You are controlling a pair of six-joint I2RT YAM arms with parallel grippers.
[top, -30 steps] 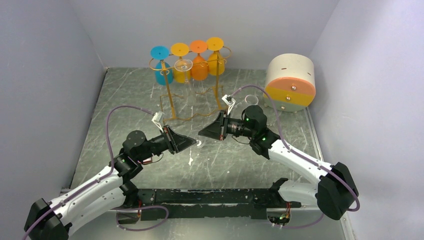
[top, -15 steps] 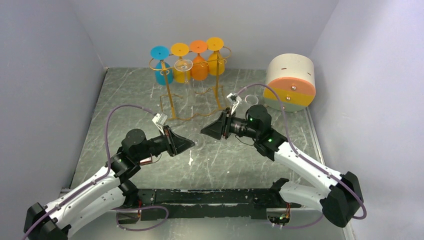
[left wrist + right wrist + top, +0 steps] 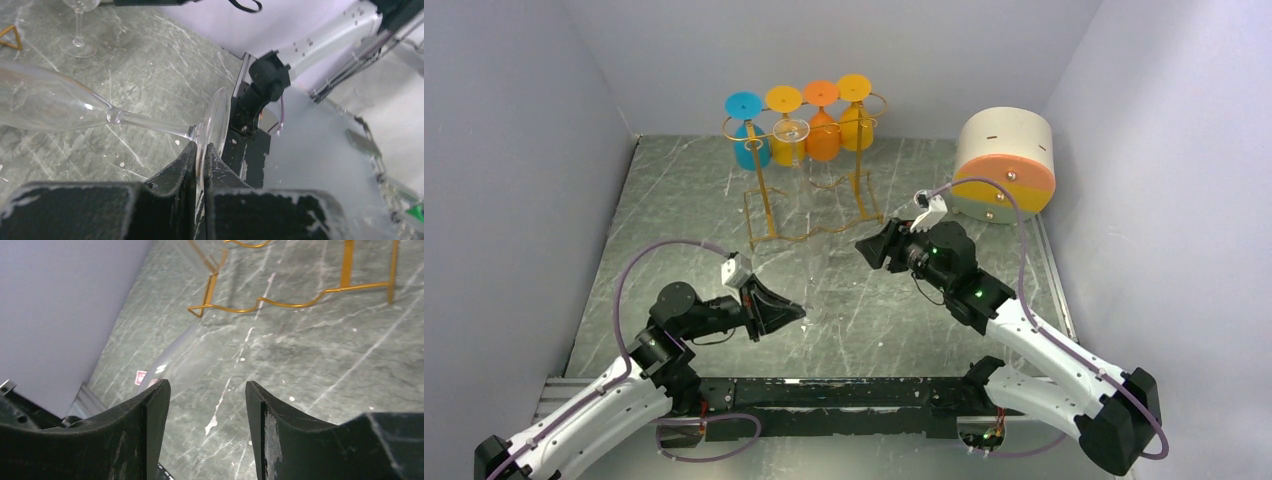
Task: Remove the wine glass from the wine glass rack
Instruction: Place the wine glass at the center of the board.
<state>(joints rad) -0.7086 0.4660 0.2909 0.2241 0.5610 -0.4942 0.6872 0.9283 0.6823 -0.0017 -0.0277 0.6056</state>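
We see the left gripper (image 3: pixel 200 150) clamped on the foot rim of the wine glass (image 3: pixel 150 126), held sideways over the table (image 3: pixel 674 200), well apart from the wine glass rack (image 3: pixel 765 200), probably for handing over, while the right gripper (image 3: pixel 205 402) gapes empty.

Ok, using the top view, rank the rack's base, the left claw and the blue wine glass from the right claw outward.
1. rack's base, just beyond the right claw.
2. left claw, near left, gripping a clear wine glass.
3. blue wine glass, hanging at the rack's back-left end.
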